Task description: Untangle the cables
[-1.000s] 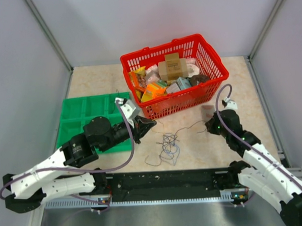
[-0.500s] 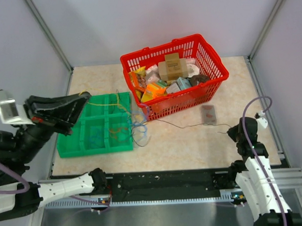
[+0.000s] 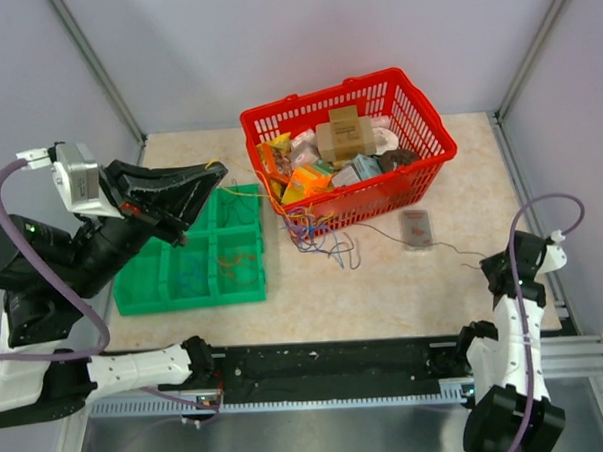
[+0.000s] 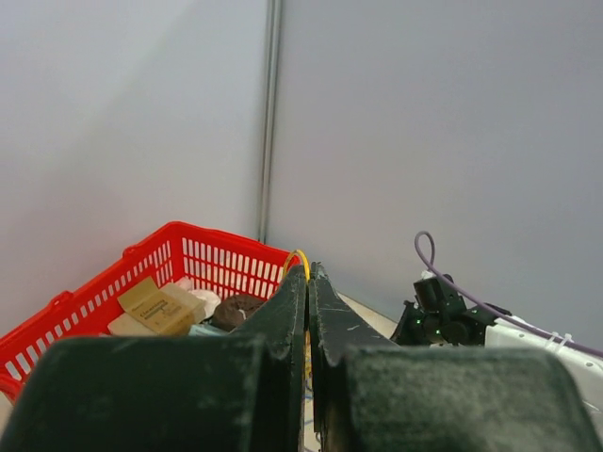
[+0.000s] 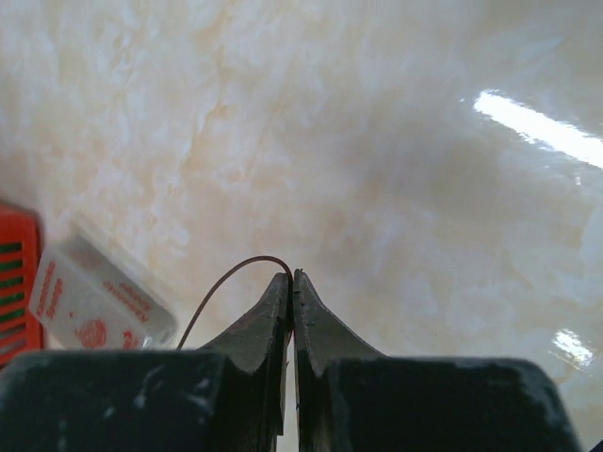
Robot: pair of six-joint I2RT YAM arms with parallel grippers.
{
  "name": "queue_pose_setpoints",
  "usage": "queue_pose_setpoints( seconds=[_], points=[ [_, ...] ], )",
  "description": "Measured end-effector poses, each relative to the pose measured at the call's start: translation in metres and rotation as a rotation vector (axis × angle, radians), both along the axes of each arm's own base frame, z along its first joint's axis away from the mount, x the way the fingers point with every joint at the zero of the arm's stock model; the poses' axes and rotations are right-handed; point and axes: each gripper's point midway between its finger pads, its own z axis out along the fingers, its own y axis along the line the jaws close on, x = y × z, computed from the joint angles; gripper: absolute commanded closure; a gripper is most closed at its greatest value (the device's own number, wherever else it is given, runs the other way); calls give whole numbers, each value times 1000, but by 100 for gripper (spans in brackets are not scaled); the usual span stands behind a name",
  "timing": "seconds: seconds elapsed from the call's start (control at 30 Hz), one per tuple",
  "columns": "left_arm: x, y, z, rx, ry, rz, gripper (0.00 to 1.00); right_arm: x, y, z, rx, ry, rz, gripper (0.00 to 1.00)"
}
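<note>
Far left, high above the green tray (image 3: 144, 283): left gripper (image 3: 217, 171), jaws pressed together, pinching a yellow cable (image 4: 300, 251) at the very tips, seen from the left wrist as a small yellow loop poking up between them. From there, running down and right over the tray's far right compartment toward the red basket (image 3: 380, 198). Down in the tray, two loose curls: a blue cable (image 3: 189, 276) in a near compartment, an orange cable (image 3: 238, 259) in the compartment just to its right. Next along, on the beige table (image 3: 385, 297) right at the basket's near left corner: tangle of cables (image 3: 317, 235), blue, orange, yellow and dark strands knotted together, touching the basket wall or just beside it, hard to tell which. Basket itself full of packets, with a cardboard box (image 3: 345, 134) on top. Out of the tangle, one thin dark cable (image 5: 236, 265) stretched rightward across the table, passing just by a small clear packet (image 3: 416, 228) lying flat near the basket's front. Far right, over the table near its right edge: right gripper (image 5: 290, 281), jaws clamped together, nipping that dark cable between the tips, the strand arching up and away to the left in the right wrist view
</note>
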Motion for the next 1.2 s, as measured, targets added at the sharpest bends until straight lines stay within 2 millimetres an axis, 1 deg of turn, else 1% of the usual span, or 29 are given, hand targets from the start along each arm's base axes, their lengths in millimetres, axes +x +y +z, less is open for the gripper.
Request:
queue_pose_setpoints(
  seconds=[0.13,0.23,0.3,0.37,0.47,0.57,0.73,0.87,0.97,1.1,1.17,1.2],
  points=[
    [-1,7,9,-22,-14,11,100,-2,-24,-1,33,15,-93,100],
    [-10,17,21,-63,-37,-8,100,1,-32,0,52,16,-110,100],
    [-15,23,30,-94,-51,-22,100,6,-32,7,49,-2,-102,100],
    [-17,25,34,-109,-54,-25,100,11,-37,17,33,-23,-106,100],
    [-16,25,33,-107,-50,-18,100,19,-49,33,4,-42,-123,100],
    [-17,29,35,-112,-51,-16,100,24,-64,39,-1,-58,-153,100],
    [-25,37,42,-123,-66,-40,100,27,-68,36,12,-42,-143,100],
    [-30,47,50,-138,-76,-39,100,28,-81,40,13,-43,-175,100],
    [-35,58,56,-148,-86,-37,100,29,-88,39,11,-38,-187,100],
    [-41,70,61,-165,-94,-38,100,30,-86,41,8,-44,-167,100],
    [-42,68,59,-169,-93,-48,100,33,-81,45,13,-61,-137,100],
    [-43,65,57,-165,-92,-58,100,38,-76,52,11,-78,-107,100]
  ],
)
